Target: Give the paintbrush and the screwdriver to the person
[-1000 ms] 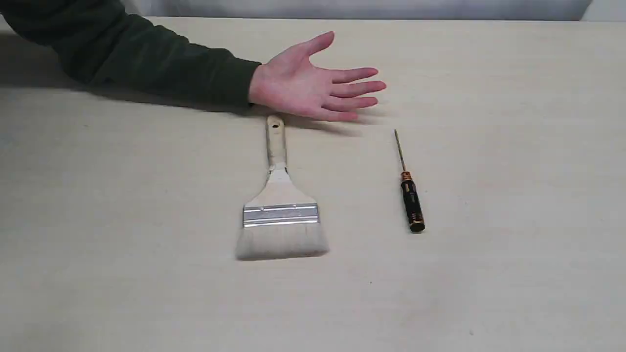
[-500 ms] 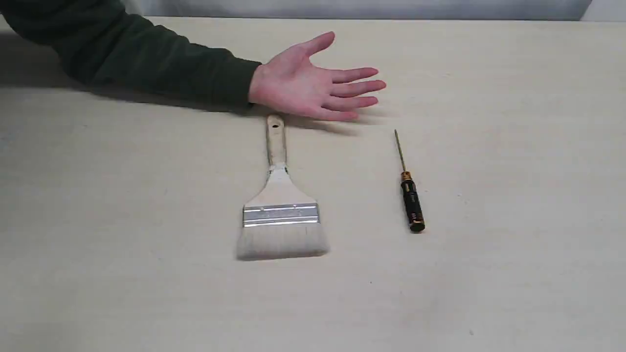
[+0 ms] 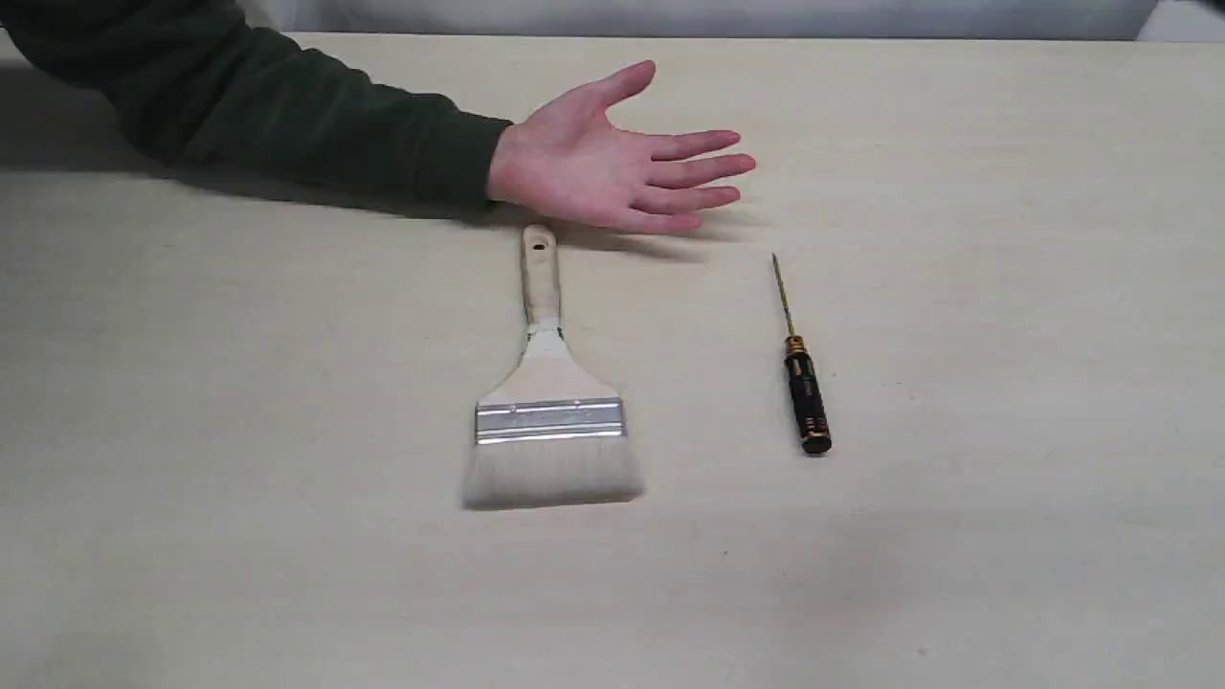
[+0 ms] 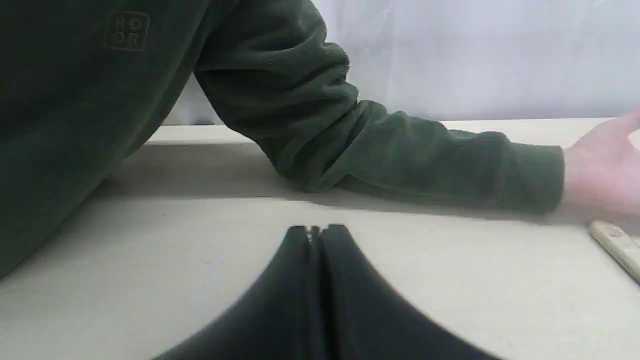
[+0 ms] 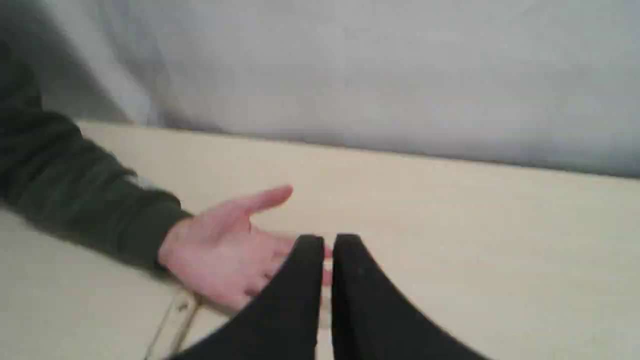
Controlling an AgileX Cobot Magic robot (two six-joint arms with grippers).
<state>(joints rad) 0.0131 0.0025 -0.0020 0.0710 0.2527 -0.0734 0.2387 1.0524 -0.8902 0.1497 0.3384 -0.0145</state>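
The paintbrush point(image 3: 547, 402) lies flat mid-table, bristles toward the near edge, its holed handle end pointing at the person's open hand point(image 3: 612, 163). To its right lies the screwdriver point(image 3: 802, 383), black handle near, brass shaft pointing away. The hand rests palm up, dark green sleeve point(image 3: 287, 115) leading off to the left. Neither gripper shows in the exterior view. My left gripper point(image 4: 314, 231) is shut and empty, low over the table near the sleeve point(image 4: 400, 150); the brush handle tip point(image 4: 617, 245) shows at the edge. My right gripper point(image 5: 327, 241) is shut, empty, with the hand point(image 5: 225, 250) beyond it.
The pale wooden table point(image 3: 1005, 287) runs to a grey-white backdrop point(image 3: 718, 14) along its far edge. The person's torso point(image 4: 75, 100) fills one side of the left wrist view.
The hand, brush and screwdriver have not moved. A faint shadow has spread over the near right part of the table.
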